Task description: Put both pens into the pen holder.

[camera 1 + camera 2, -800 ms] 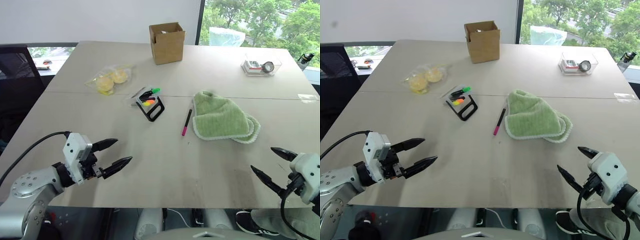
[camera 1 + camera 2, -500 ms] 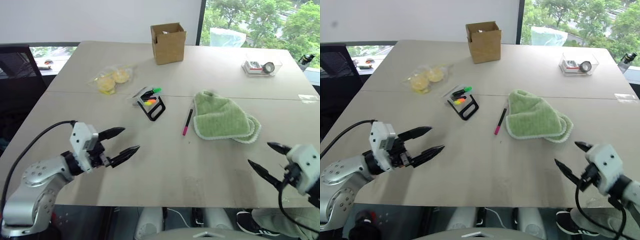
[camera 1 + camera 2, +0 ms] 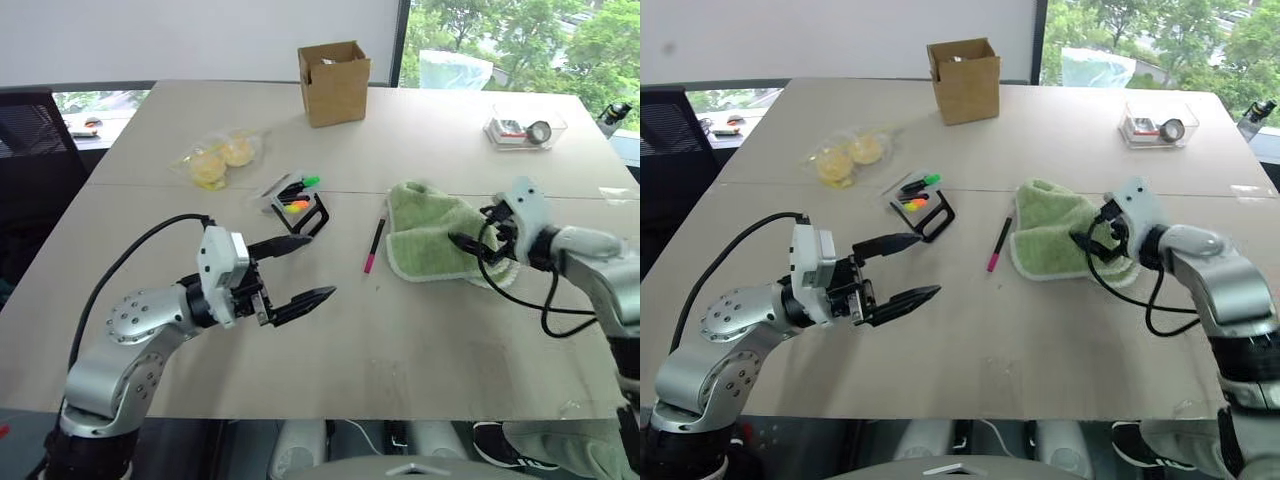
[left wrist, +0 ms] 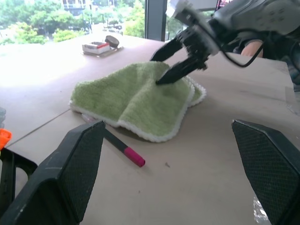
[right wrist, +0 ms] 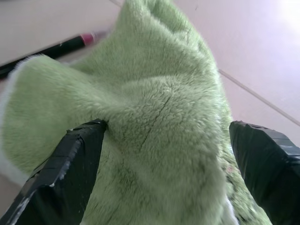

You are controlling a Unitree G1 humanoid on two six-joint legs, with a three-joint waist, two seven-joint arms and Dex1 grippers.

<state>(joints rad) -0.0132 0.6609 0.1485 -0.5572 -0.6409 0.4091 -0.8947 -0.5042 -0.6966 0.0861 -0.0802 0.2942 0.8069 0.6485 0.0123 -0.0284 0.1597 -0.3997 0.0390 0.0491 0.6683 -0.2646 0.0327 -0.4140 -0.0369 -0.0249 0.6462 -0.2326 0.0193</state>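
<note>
Table (image 3: 330, 340): pale beige top running from the upper middle of the head view down to the lower edge, with a seam line across it.
Pink-ended pen (image 3: 374, 245): lies flat on the table at the centre of the head view, just left of the green cloth, its magenta tip toward the lower edge.
Second pen: I cannot make out a cyan-ended pen anywhere on the table.
Pen holder (image 3: 300, 210): small black frame left of centre in the head view, lying on the table above the left gripper, with green, orange and yellow highlighters showing in it; well apart from the pink-ended pen.
Green cloth (image 3: 440, 235): crumpled, white-edged, right of centre in the head view; the pen rests beside its left border.
Left gripper (image 3: 297, 270): lower left of centre in the head view, two black fingers spread wide with nothing between them, pointing toward the frame's right, above bare table.
Right gripper (image 3: 480, 232): right of centre in the head view, fingers spread wide over the cloth's right part; in the right wrist view one finger (image 5: 77, 154) presses against the fleece.
Cardboard box (image 3: 333, 83): top centre, open.
Clear bag (image 3: 218, 158): upper left, holding yellowish round things.
Clear tray (image 3: 523, 130): upper right, small items in it.
</note>
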